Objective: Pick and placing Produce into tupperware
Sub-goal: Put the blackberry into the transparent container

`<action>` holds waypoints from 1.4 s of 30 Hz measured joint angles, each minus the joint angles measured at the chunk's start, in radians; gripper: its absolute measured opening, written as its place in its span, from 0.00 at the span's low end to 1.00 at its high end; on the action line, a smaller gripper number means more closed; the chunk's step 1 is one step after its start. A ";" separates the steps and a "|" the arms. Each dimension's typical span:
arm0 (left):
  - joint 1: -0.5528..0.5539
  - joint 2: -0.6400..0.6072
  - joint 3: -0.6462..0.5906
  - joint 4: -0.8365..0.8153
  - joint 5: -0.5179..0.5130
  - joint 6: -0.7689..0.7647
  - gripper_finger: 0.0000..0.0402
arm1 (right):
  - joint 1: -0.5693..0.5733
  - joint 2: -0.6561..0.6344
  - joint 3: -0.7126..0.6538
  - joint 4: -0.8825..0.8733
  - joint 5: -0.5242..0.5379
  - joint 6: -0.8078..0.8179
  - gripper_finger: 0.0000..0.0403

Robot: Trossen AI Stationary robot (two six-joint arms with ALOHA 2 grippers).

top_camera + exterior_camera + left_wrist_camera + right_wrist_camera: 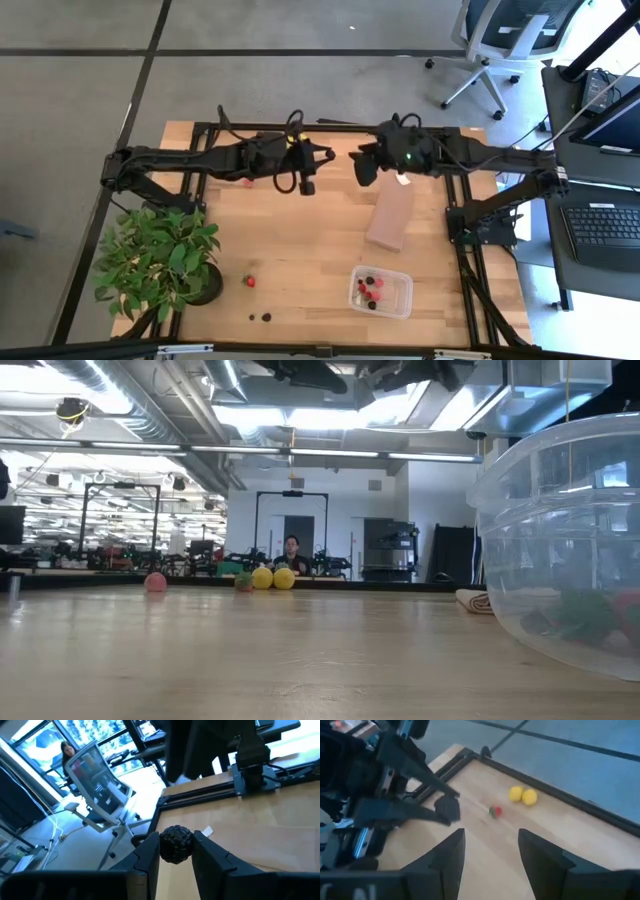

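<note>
My left gripper (327,154) is over the far middle of the table, shut on a dark blackberry (176,844), which also shows in the right wrist view (447,809). My right gripper (360,166) faces it from the right, open and empty (490,850). The clear tupperware (380,291) stands near the front right with several red and dark pieces inside; it fills the right of the low view (570,550). A strawberry (250,281) and two blackberries (260,317) lie on the table at the front. Two lemons (522,795) and a strawberry (495,812) lie near the far edge. My left gripper pinches the blackberry (175,851) between its two fingertips (150,852), one on each side of it. The fingers reach out roughly level toward the table's right. The berry is lifted clear of the table.
A flat brown cloth (392,215) lies right of centre, between the grippers and the tupperware. A leafy potted plant (160,260) stands at the front left. A small red piece (248,183) lies under my left arm. The two grippers are close together.
</note>
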 joint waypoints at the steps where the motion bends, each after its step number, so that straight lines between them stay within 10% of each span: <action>1: 0.002 0.002 0.000 0.002 -0.004 -0.002 0.22 | -0.015 0.002 0.000 0.009 -0.012 -0.020 0.47; 14: 0.003 0.005 0.000 0.006 -0.084 -0.002 0.23 | -0.093 0.002 0.000 0.009 -0.051 -0.302 0.53; 27: 0.003 0.005 0.000 0.006 -0.085 0.101 0.27 | -0.106 0.092 0.000 0.132 -0.069 -0.061 0.78; 42: 0.009 0.006 0.002 -0.002 -0.117 0.145 0.27 | -0.109 0.108 0.000 0.238 -0.146 -0.043 0.80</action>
